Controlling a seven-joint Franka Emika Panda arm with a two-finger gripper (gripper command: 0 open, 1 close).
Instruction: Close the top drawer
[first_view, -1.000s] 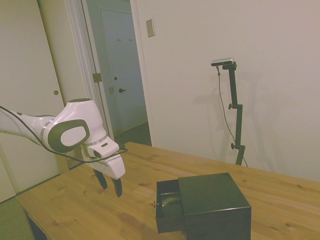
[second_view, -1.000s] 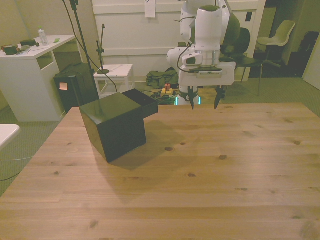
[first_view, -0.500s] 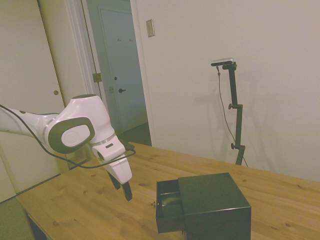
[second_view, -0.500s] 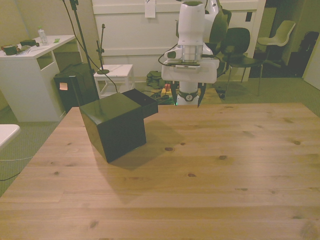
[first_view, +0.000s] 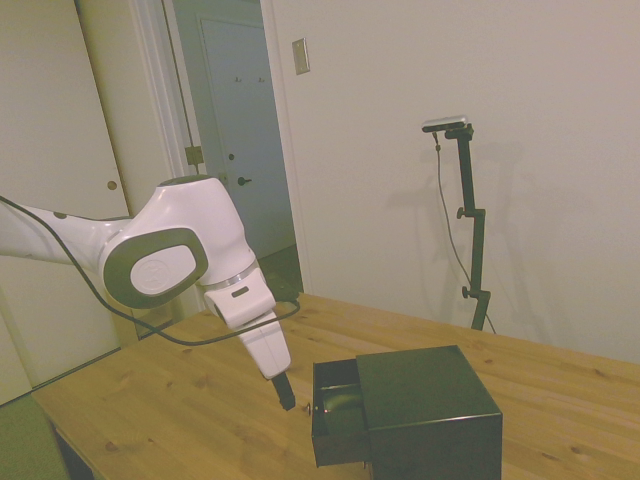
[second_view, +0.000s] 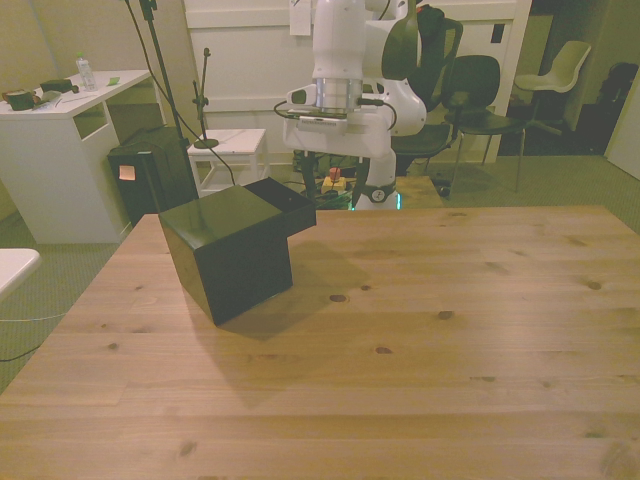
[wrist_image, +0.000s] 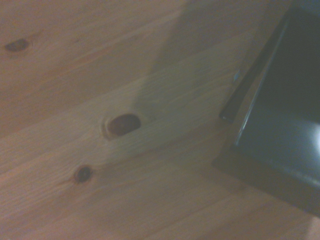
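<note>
Hand (first_view: 286, 398) angled down beside the open top drawer (first_view: 337, 397), gripper open.

- The white arm (first_view: 165, 265) is extended in from the side view's left, with its large rounded joint raised and the wrist angled steeply downward.
- The gripper (first_view: 286, 393) is held low, its dark tip pointed down and slightly forward.
- In the side view only one dark finger edge is seen, so the finger spacing cannot be judged from that view.

white desk (second_view: 60, 110), dark chairs (second_view: 480, 90), open doorway (first_view: 235, 150)
</note>
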